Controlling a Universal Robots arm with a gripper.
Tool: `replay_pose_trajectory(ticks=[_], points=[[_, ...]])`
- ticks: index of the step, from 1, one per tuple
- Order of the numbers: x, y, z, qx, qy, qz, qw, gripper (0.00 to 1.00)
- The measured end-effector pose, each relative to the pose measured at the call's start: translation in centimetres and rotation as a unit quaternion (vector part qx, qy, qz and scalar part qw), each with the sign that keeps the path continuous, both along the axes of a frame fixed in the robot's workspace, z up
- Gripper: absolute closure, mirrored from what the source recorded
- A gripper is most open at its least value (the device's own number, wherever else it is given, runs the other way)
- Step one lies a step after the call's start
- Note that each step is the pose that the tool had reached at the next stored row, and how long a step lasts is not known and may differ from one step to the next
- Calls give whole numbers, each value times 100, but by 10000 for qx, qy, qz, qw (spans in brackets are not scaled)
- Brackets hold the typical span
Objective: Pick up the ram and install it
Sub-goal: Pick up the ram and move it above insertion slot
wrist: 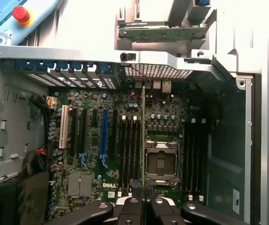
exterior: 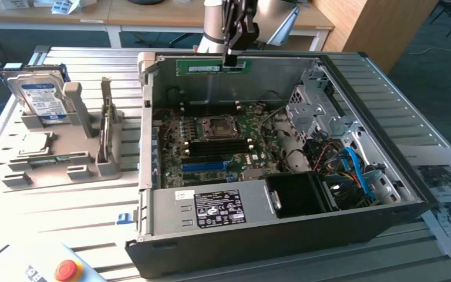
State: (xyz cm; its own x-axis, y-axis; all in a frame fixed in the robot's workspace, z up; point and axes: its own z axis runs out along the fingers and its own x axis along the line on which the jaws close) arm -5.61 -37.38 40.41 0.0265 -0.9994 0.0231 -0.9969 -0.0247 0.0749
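Over case [exterior: 249, 238], tool [exterior: 230, 60] seemingly grips ram [exterior: 198, 68]

Colours noted: ram [exterior: 214, 67] green, white label strip. hand [exterior: 230, 62] black. motherboard [exterior: 209, 144] dark green, one blue slot, black slots. hard drive [exterior: 40, 97] silver, blue-white label. case [exterior: 288, 241] black shell. stop button [exterior: 68, 269] red on yellow. desk [exterior: 53, 200] ribbed silver.

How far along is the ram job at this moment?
Done: the ram is picked up. In hand: the hand grips it above the open computer case. Left: installing; it is not yet seated in the motherboard's black memory slots.
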Motion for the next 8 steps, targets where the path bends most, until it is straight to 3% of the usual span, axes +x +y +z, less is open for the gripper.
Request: replay_pose_trajectory(ticks=[8], points=[[0, 0, -145, -1, 1, 0, 10000, 88]])
